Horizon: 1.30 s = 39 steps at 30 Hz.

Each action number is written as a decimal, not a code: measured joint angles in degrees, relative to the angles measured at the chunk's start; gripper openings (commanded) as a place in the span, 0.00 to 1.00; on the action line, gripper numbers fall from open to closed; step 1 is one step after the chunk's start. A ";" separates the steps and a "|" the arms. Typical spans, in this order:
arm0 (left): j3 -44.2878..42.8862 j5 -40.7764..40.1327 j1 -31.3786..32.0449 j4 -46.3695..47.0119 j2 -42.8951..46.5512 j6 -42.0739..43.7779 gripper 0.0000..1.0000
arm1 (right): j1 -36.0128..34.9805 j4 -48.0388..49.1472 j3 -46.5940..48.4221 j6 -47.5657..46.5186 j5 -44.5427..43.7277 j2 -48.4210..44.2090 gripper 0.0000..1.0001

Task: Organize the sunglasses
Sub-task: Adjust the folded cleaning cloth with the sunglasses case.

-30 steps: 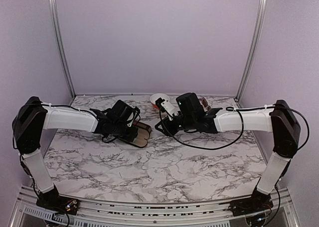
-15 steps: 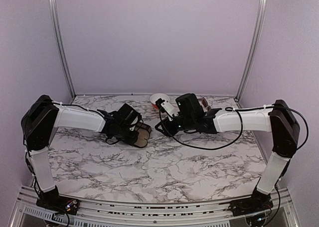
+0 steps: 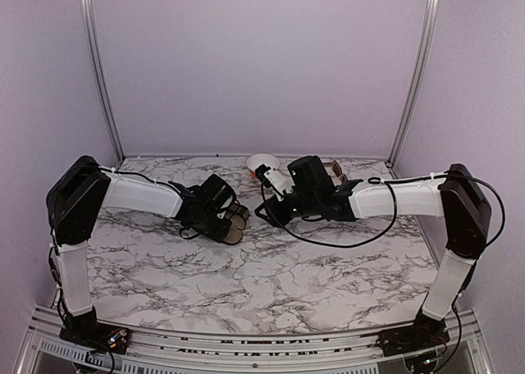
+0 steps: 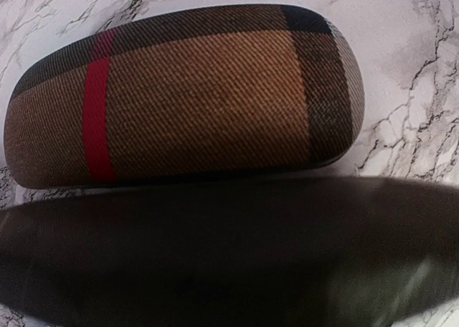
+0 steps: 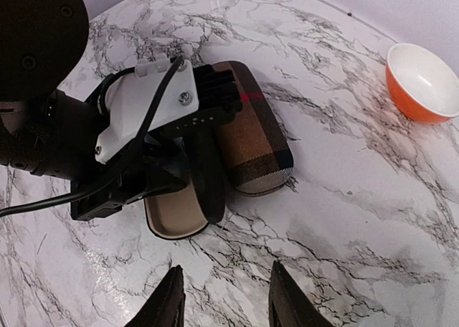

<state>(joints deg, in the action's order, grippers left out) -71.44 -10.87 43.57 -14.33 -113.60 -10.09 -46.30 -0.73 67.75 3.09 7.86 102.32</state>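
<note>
The brown sunglasses [image 3: 332, 171] show only as a small brown shape behind my right arm at the back of the table. The black pair is hidden. The black case [image 5: 172, 216] lies open with a beige inside, its lid [image 4: 229, 255] standing up. The brown case with a red stripe [image 4: 193, 97] lies shut just beyond it. My left gripper [image 5: 168, 171] is at the black case's lid; its fingers are hidden. My right gripper [image 5: 226, 302] is open and empty, above the table beside the cases.
An orange bowl [image 5: 423, 83] with a white inside stands at the back, also in the top view [image 3: 262, 165]. The purple walls and metal posts close in the back and sides. My two wrists are close together at mid-table.
My left arm has moved lower over the cases. My right arm has barely moved.
</note>
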 measured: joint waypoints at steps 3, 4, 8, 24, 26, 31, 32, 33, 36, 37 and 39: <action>-0.85 -0.20 0.00 -0.28 -0.74 -0.04 0.31 | 0.00 0.20 -0.22 0.00 0.02 0.02 0.39; -1.05 -0.17 0.00 -0.31 -0.92 -0.15 0.30 | 0.00 0.24 -0.31 0.02 0.02 0.02 0.39; -1.60 -0.22 0.00 -0.26 -1.42 -0.15 0.23 | 0.00 0.24 -0.50 0.13 0.17 0.04 0.39; 0.94 -2.75 -1.25 4.13 -1.09 1.01 0.00 | 0.00 0.24 -0.50 0.39 0.66 0.76 0.39; 1.57 -3.13 -1.44 4.92 -0.85 1.60 0.00 | 0.00 0.24 -0.50 0.44 0.68 0.96 0.39; 2.32 -3.17 -1.53 6.01 -0.46 2.03 0.00 | 0.00 0.24 -0.50 1.05 0.81 1.09 0.39; 2.47 -2.99 -1.60 6.21 -0.37 2.01 0.00 | 0.00 0.24 -0.50 1.18 0.83 1.09 0.39; 2.62 -2.78 -1.64 6.29 -0.24 2.01 0.00 | 0.00 0.24 -0.50 1.27 0.83 1.09 0.39; 3.13 -1.22 -1.97 6.19 0.42 1.70 0.00 | 0.00 0.24 -0.50 1.42 0.85 1.11 0.39; 3.15 -0.46 -1.99 6.08 0.57 1.51 0.00 | 0.00 0.26 -0.50 1.44 0.85 1.11 0.39; 3.15 1.46 -2.23 5.92 0.83 0.83 0.00 | 0.00 0.26 -0.50 1.46 0.85 1.14 0.39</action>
<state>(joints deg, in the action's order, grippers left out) -68.29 -9.41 41.34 -8.40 -112.77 -9.26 -46.30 -0.47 67.24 4.56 8.71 103.46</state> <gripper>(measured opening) 0.005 0.391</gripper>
